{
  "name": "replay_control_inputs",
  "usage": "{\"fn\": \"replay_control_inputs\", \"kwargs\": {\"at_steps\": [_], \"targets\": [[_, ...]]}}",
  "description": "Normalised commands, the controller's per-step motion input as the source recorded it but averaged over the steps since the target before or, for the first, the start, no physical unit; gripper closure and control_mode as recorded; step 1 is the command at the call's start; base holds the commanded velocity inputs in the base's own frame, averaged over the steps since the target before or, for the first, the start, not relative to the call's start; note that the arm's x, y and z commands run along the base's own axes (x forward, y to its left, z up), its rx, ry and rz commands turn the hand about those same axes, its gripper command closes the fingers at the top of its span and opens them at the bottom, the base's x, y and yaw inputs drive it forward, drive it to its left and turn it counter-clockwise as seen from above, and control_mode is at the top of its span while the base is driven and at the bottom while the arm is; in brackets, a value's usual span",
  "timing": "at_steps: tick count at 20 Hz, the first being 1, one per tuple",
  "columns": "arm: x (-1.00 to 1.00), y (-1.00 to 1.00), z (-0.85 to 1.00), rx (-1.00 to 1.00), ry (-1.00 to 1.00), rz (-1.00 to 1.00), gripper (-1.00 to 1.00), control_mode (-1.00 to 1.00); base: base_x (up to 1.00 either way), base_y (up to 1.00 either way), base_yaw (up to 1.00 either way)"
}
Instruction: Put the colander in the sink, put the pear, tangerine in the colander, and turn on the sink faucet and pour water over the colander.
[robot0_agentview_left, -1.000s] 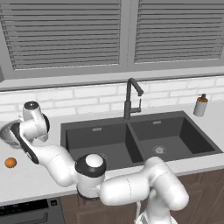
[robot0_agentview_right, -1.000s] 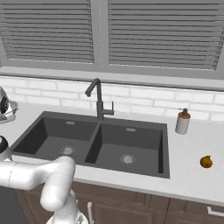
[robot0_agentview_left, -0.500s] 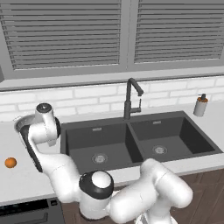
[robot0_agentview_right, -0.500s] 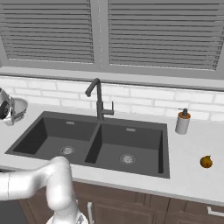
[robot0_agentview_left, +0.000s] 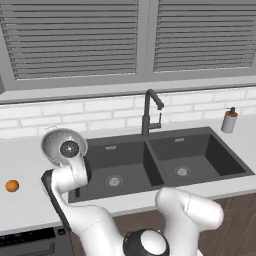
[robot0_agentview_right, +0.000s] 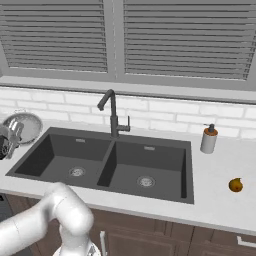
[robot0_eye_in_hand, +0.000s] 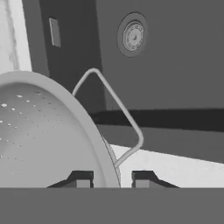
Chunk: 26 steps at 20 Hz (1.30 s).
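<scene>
Fingers (robot0_eye_in_hand: 87, 178) are closed on the rim of the colander (robot0_agentview_left: 61, 144), which is lifted and tilted over the counter (robot0_agentview_left: 25, 210) at the left edge of the sink (robot0_agentview_left: 165, 162). On that counter, near its left end, lies the tangerine (robot0_agentview_left: 12, 186); the pear (robot0_agentview_right: 235, 185) sits right of the sink, near the front edge.

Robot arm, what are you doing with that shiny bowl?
The arm's tool is shut on the rim of the colander, holding it tilted up beside the left end of the sink. The tangerine waits on the counter to the left, the pear on the right.
</scene>
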Motion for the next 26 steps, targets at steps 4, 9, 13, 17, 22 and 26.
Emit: {"fn": "replay_control_inputs", "kwargs": {"at_steps": [4, 9, 13, 17, 22, 26], "targets": [[-0.15, -0.75, 0.20, 0.14, 0.30, -0.65, 1.00, -1.00, 0.00, 0.00, 0.00], [0.02, -0.71, 0.06, 0.12, 0.46, -0.67, 1.00, -1.00, 0.00, 0.00, 0.00], [0.19, -0.50, -0.02, 0.06, 0.23, -0.71, 1.00, -1.00, 0.00, 0.00, 0.00], [0.48, -0.05, -0.18, 0.00, 0.06, -0.66, 1.00, -1.00, 0.00, 0.00, 0.00], [0.67, 0.11, -0.20, -0.07, 0.04, -0.47, 1.00, -1.00, 0.00, 0.00, 0.00], [0.61, 0.48, -0.28, -0.18, 0.13, -0.41, 1.00, -1.00, 0.00, 0.00, 0.00]]}}
